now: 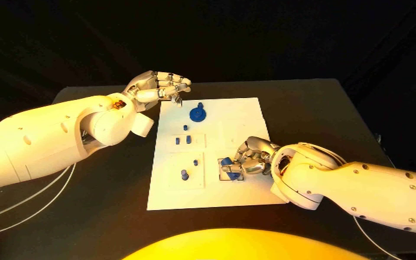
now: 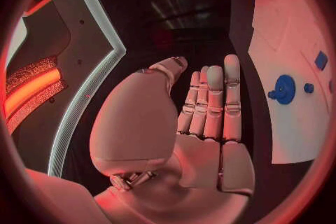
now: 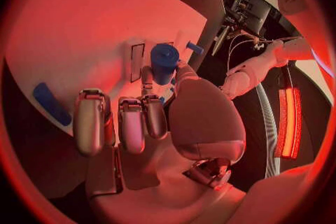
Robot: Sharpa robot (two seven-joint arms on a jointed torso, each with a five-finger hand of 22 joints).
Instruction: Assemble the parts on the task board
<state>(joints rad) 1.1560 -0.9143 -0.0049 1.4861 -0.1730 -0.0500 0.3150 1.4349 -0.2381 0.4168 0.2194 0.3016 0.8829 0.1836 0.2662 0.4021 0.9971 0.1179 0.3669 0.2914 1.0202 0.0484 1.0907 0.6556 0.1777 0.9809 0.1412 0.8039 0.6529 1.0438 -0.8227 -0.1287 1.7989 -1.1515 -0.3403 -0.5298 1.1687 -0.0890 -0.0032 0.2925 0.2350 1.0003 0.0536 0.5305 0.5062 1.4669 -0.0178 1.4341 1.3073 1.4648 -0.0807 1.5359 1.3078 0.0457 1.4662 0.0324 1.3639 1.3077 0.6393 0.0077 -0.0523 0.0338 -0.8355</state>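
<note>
At the near right quarter of the task board (image 1: 247, 197), the right hand (image 1: 245, 159) is curled down over a blue cylindrical part (image 1: 228, 165), its fingertips closed around the piece; the right wrist view shows the same part (image 3: 164, 63) upright between thumb and fingers, just beside a narrow slot in the white plate. Whether the part is seated in a recess or merely held above one cannot be told. Risk, in my judgement: the grip looks shallow and near the top of the piece, so a tilt on insertion could jam it or let it slip out and roll across the board. Small blue pegs (image 1: 182, 141) stand in the middle of the board, a flat oblong blue piece (image 1: 184, 174) lies toward the near right, and a round blue disc (image 1: 198, 114) sits at the far end; a dropped part could knock these. Beyond the board's far left corner, the left hand (image 1: 159, 89) hangs empty, fingers loosely bent, offering the plate no bracing against sliding.
</note>
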